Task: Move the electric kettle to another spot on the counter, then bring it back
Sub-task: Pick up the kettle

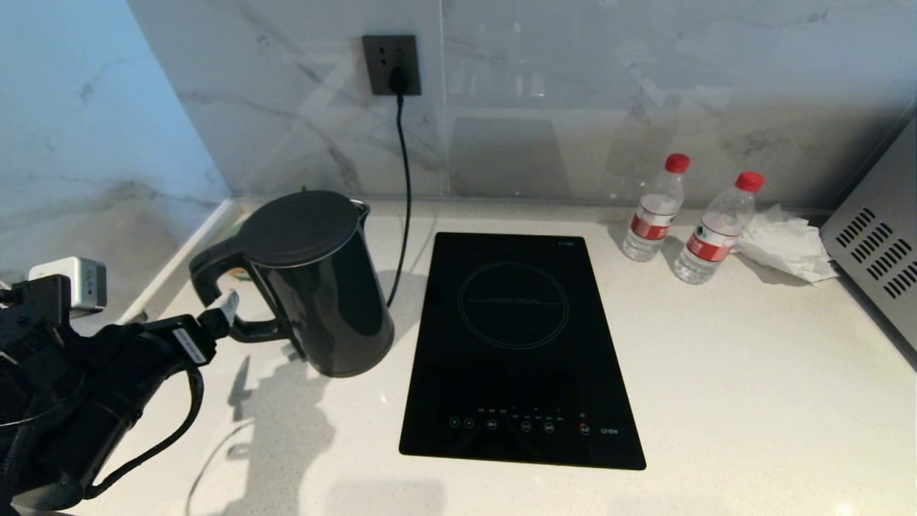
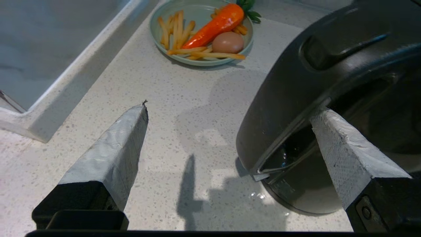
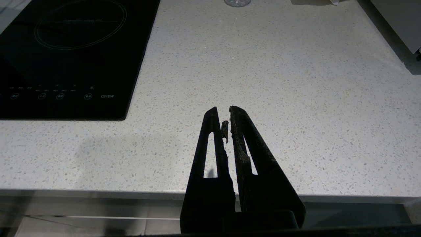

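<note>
The electric kettle (image 1: 315, 279), tall and glossy black with a flat lid, stands upright on the left of the off-white speckled counter (image 1: 716, 373). Its loop handle (image 1: 215, 276) points toward the left wall. My left gripper (image 1: 223, 309) reaches in from the lower left at handle height. In the left wrist view this gripper (image 2: 232, 108) is open wide. The handle (image 2: 289, 98) lies between the taped fingers (image 2: 111, 154), close against one of them, and nothing is gripped. My right gripper (image 3: 222, 110) is shut and empty above the counter's front edge, right of the cooktop.
A black glass cooktop (image 1: 516, 344) is set in the counter beside the kettle. A cord (image 1: 405, 201) runs from the wall socket (image 1: 391, 64) down behind the kettle. Two water bottles (image 1: 653, 208) (image 1: 716, 229), a tissue (image 1: 784, 244) and a grey appliance (image 1: 877, 251) are at right. A plate (image 2: 153, 33) of food sits beyond the kettle.
</note>
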